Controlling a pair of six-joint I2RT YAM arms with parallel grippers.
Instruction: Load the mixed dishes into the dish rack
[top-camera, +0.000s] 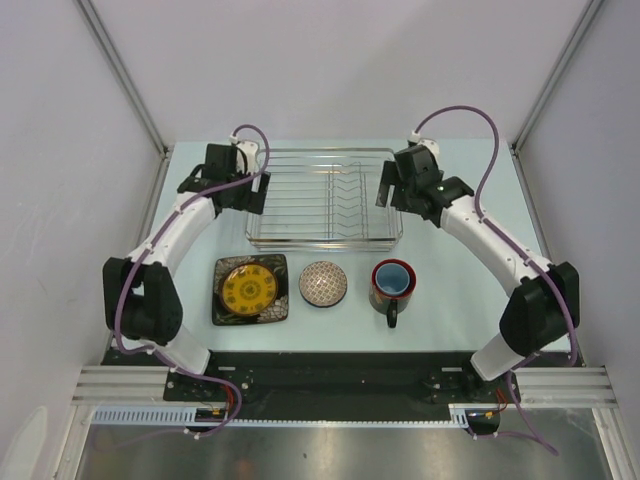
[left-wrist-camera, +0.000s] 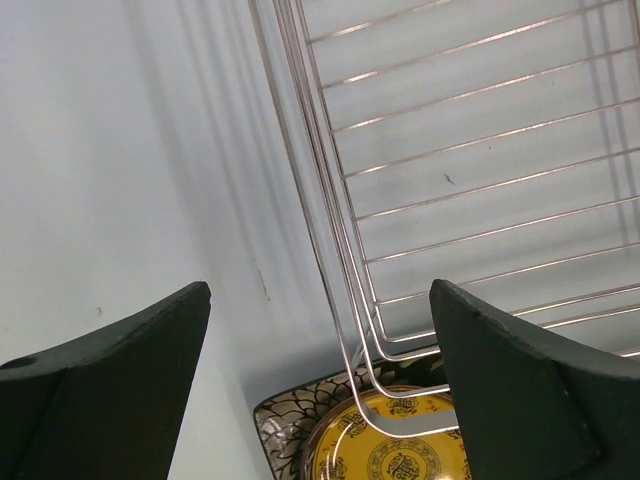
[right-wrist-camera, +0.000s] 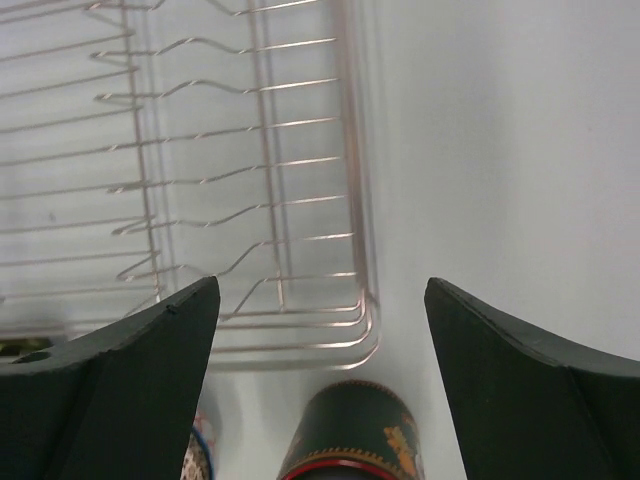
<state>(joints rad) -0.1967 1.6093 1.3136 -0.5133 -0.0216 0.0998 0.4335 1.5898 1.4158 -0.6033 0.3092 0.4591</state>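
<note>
Plates (top-camera: 250, 290), bowl (top-camera: 324, 283) and mug (top-camera: 390, 284) sit lined up on the table (top-camera: 460, 300) before the empty rack (top-camera: 310, 238). Nothing's loaded yet; left gripper (left-wrist-camera: 320, 285) and right gripper (right-wrist-camera: 320, 282) hover wide open at its ends.

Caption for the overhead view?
Left gripper and right gripper, both open, flank the empty rack; yellow plate on square plate, bowl and mug sit in front.

1. Pale blue tabletop (top-camera: 470, 310) at centre, evenly lit
2. White panels (top-camera: 330, 60) enclose it at 9, 12 and 3 o'clock
3. Aluminium posts (top-camera: 120, 70) slant at 11 and 1 o'clock
4. Brushed metal sheet (top-camera: 330, 455) at 6 o'clock
</note>
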